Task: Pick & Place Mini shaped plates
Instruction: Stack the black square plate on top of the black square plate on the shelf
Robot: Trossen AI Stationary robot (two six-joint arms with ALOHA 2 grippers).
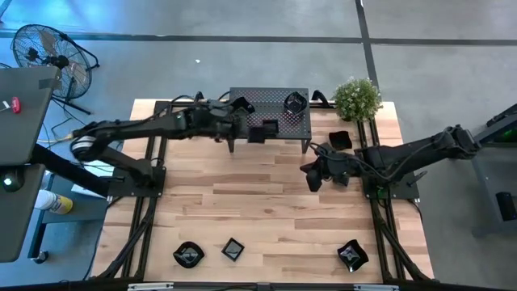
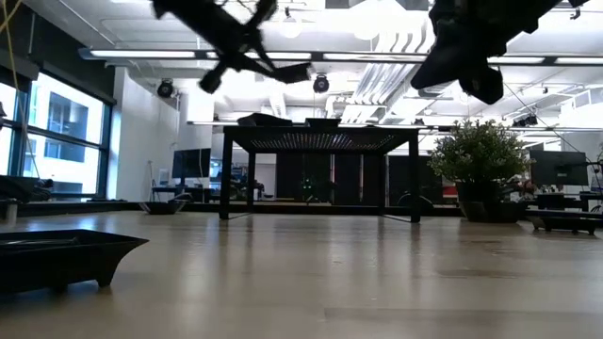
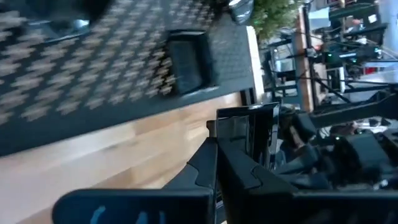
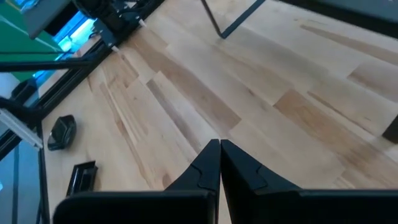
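Gripping a small square plate, my left gripper hovers at the rack's front edge.
The left wrist view shows that pinch; my right gripper, fingers pressed together, hangs empty; three plates lie along the table's near edge.

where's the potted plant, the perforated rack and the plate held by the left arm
potted plant (image 1: 357,98): high view, middle of the foliage
perforated rack (image 1: 279,115): high view, bare top surface
square mini plate (image 3: 247,129): left wrist view, its glossy face

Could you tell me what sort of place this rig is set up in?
Probably an open-plan office or lab: a polished concrete floor, a floor fan beside the wooden table, and exposed ceiling ducts over distant desks.
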